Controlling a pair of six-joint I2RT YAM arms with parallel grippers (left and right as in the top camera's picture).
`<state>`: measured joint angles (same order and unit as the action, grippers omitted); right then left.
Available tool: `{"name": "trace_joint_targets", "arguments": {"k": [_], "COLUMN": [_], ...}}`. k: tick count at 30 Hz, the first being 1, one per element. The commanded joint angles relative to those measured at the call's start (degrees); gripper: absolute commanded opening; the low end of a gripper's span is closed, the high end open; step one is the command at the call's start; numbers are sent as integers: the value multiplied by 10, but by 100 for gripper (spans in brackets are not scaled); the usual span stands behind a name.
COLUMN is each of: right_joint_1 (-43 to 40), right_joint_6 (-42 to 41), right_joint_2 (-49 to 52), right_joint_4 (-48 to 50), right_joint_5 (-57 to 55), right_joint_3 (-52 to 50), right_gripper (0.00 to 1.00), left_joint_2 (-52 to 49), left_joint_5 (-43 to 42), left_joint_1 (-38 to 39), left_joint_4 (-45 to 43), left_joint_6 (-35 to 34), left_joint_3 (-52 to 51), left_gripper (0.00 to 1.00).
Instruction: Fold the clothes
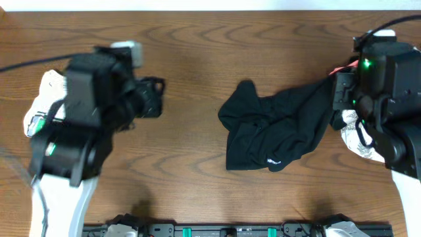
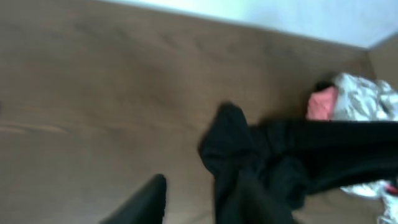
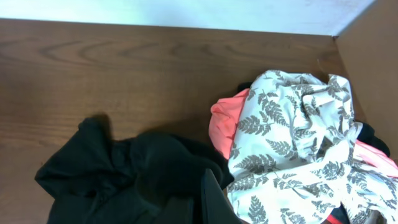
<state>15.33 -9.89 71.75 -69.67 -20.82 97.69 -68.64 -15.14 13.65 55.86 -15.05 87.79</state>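
Clothes (image 1: 276, 131) lie crumpled on the table (image 1: 197, 52).

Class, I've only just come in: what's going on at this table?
Two robot arms are dealing with laundry. The right gripper is shut on one end of a black garment, which lies crumpled and not yet folded on the wooden table. The left gripper hangs empty over bare wood, its fingers apart. A leaf-print cloth and a coral cloth are heaped beside the right arm.
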Motion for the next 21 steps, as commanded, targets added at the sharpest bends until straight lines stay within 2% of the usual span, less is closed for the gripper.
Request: {"name": "trace_joint_targets", "arguments": {"k": [1,3,6,9,12,21], "right_joint_1": [-3,-3,-4,-4,-5,-27], "right_joint_6": [8,8,8,8,7,7], "right_joint_2": [10,14,19,24,24,24], "right_joint_4": [0,0,0,0,-4,-13], "right_joint_5": [-8,-8,-8,-9,-16,-17], "right_joint_3": [9,9,9,9,9,9], "right_gripper": [1,1,1,1,1,1], "left_joint_2": [-49,-84,-133,-175,-210,-302], "left_joint_5": [-101,-116,-114,-101,-50,-49], "left_joint_1": [16,43,97,161,216,336], "left_joint_4": [2,2,-3,-19,-24,-67], "left_joint_6": [0,-1,5,22,21,25], "left_joint_3": [4,4,4,4,3,-24], "left_gripper": [45,52,55,57,57,58]}}
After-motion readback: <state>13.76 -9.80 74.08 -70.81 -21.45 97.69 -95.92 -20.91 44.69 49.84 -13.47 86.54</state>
